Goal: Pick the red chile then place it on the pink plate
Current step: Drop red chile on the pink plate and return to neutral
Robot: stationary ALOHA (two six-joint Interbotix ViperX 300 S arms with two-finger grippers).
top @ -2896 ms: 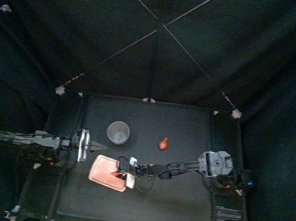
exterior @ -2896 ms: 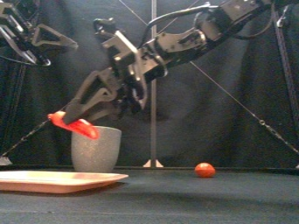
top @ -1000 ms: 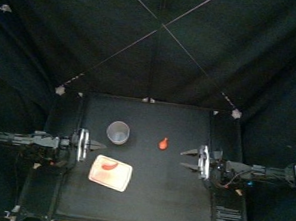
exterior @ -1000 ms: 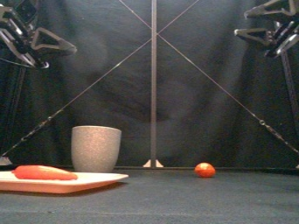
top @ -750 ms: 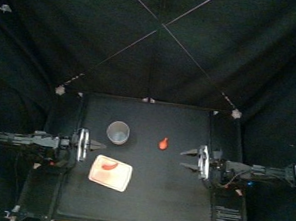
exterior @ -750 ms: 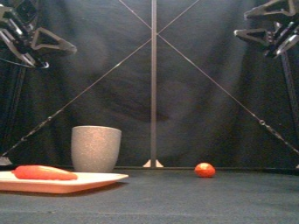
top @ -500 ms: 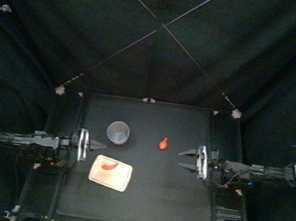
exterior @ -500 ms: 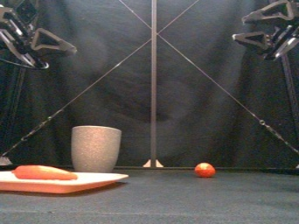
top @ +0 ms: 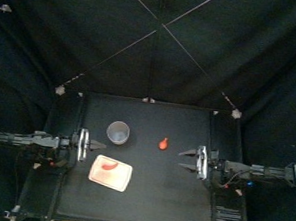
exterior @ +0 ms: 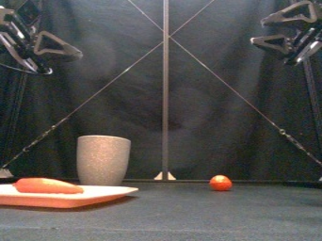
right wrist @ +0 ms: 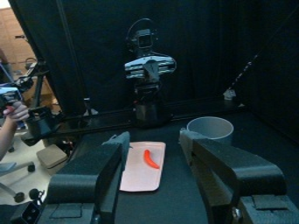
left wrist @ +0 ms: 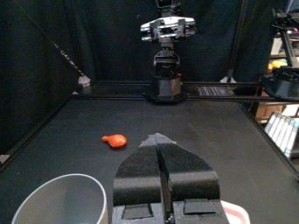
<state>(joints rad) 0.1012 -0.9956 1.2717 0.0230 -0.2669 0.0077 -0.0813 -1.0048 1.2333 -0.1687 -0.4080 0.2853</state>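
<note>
The red chile (exterior: 48, 185) lies flat on the pink plate (exterior: 101, 193) at the table's front left. Behind the plate stands the grey cup (exterior: 104, 160); the top view shows a gap between them. A small red toy (exterior: 220, 183) sits further right. Only the front view shows both arms held high. The left gripper (left wrist: 160, 138) is pressed together and empty in its wrist view. The right gripper (right wrist: 152, 134) is spread wide, holding nothing.

Dim scene. The black back curtain (exterior: 164, 104) and black bench (top: 170, 185) return little light. In the front view a pale patch of light lies on the curtain's middle, and the grey cup (exterior: 104, 160) and pink tray (exterior: 78, 194) stand out bright. The bench bears a faint sheen in the left wrist view.
</note>
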